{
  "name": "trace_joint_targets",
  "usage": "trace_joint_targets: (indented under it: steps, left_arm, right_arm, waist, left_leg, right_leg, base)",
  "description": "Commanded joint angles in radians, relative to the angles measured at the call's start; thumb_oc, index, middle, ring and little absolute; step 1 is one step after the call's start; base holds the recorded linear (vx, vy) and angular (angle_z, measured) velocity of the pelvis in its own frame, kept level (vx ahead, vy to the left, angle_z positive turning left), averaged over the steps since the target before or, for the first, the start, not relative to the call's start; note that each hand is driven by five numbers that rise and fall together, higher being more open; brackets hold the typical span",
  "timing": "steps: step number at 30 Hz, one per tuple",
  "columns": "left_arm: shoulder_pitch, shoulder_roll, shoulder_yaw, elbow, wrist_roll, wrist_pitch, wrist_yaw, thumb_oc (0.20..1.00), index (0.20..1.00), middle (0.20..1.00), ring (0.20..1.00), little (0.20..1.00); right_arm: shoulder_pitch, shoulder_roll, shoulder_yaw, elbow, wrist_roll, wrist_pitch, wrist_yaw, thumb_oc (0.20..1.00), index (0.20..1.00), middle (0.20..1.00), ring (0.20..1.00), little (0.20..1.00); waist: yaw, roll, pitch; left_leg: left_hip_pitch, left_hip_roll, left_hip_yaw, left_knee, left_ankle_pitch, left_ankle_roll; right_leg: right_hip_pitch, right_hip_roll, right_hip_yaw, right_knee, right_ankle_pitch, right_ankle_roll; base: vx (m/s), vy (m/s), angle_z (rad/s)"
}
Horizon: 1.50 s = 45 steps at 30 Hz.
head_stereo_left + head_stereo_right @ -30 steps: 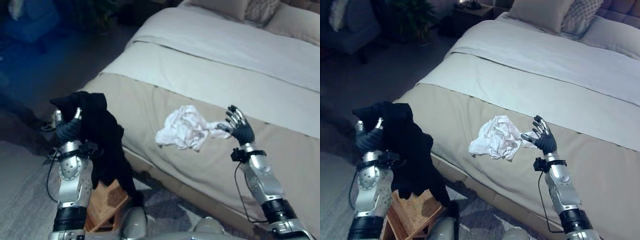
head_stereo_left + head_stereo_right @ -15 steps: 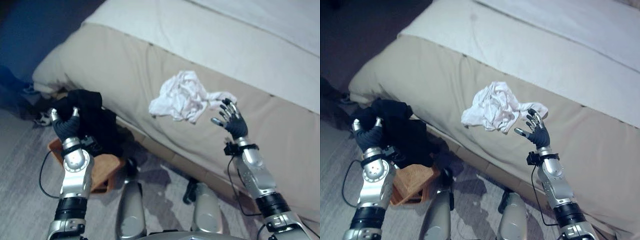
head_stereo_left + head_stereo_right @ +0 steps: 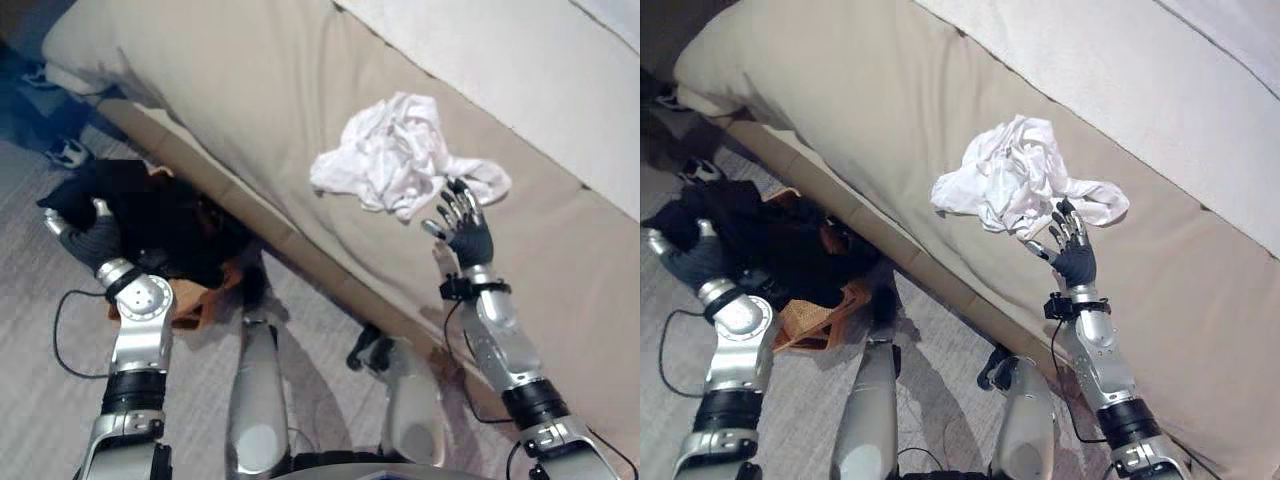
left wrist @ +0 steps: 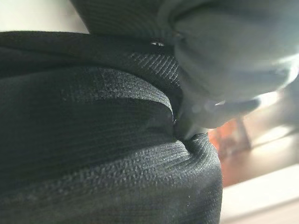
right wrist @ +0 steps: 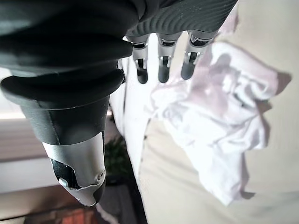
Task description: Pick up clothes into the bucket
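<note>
A black garment (image 3: 150, 225) lies heaped over an orange-brown basket (image 3: 196, 300) on the floor by the bed's side. My left hand (image 3: 90, 238) is at the heap's outer edge, shut on the black cloth (image 4: 103, 140), which hides most of the basket (image 3: 818, 318). A crumpled white garment (image 3: 400, 155) lies on the beige bed cover (image 3: 250, 90). My right hand (image 3: 463, 232) hovers just beside it, open, with straight fingers (image 5: 159, 65) pointing at the white cloth (image 5: 219, 126) without touching it.
The bed's long edge runs diagonally between the two hands. A white sheet (image 3: 520, 60) covers the far part of the bed. A person stands on the grey carpet near the bed's corner.
The camera has tilted down. My left hand has lowered the black garment from hanging above the basket to resting on it. The right hand stays open by the white garment.
</note>
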Motion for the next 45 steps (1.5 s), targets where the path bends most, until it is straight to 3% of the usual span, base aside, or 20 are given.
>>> trace_joint_targets:
  steps: [1, 11, 30, 38, 45]
  left_arm:
    - [-0.024, 0.085, 0.075, -0.115, 0.111, -0.091, 0.049, 0.2, 0.2, 0.2, 0.2, 0.2]
    - [-0.07, 0.242, 0.174, -0.109, 0.078, -0.11, 0.05, 0.2, 0.2, 0.2, 0.2, 0.2]
    - [-0.087, 0.25, 0.185, -0.057, 0.132, -0.068, 0.116, 0.2, 0.2, 0.2, 0.2, 0.2]
    - [-0.099, 0.35, 0.242, -0.073, 0.152, -0.051, 0.156, 0.2, 0.2, 0.2, 0.2, 0.2]
    - [-0.114, 0.374, 0.249, -0.089, 0.148, -0.053, 0.156, 0.2, 0.2, 0.2, 0.2, 0.2]
  right_arm:
    - [0.003, 0.028, -0.007, -0.001, 0.019, -0.07, -0.002, 1.0, 1.0, 1.0, 1.0, 1.0]
    - [0.091, 0.006, 0.007, 0.114, -0.028, -0.034, 0.058, 1.0, 1.0, 1.0, 1.0, 1.0]
    - [0.114, 0.025, -0.03, 0.096, -0.001, -0.05, 0.051, 1.0, 1.0, 1.0, 1.0, 1.0]
    - [0.124, 0.017, -0.022, 0.103, -0.004, -0.047, 0.056, 1.0, 1.0, 1.0, 1.0, 1.0]
    - [0.13, 0.016, -0.023, 0.106, 0.001, -0.04, 0.064, 1.0, 1.0, 1.0, 1.0, 1.0]
  waist:
    - [0.01, -0.031, -0.066]
    - [0.021, -0.016, -0.114]
    - [0.015, -0.038, -0.097]
    - [0.024, -0.026, -0.115]
    - [0.023, -0.017, -0.13]
  left_leg:
    - [0.041, 0.016, 0.044, 0.038, -0.097, -0.003]
    - [0.138, 0.002, 0.037, -0.098, -0.049, -0.003]
    - [0.144, -0.011, 0.038, -0.098, -0.06, 0.003]
    - [0.158, -0.017, 0.046, -0.101, -0.067, 0.006]
    - [0.165, -0.023, 0.046, -0.107, -0.069, 0.005]
  right_leg:
    - [0.063, -0.016, 0.002, -0.197, 0.193, 0.065]
    - [0.154, -0.008, -0.041, -0.297, 0.228, 0.086]
    - [0.183, -0.011, -0.054, -0.337, 0.255, 0.104]
    - [0.2, -0.013, -0.046, -0.358, 0.264, 0.11]
    - [0.214, -0.017, -0.053, -0.372, 0.274, 0.115]
  base:
    - [0.11, 0.004, 0.12]
    - [0.06, 0.005, 0.08]
    - [0.01, -0.002, 0.04]
    - [0.0, 0.003, 0.0]
    - [0.0, 0.0, 0.0]
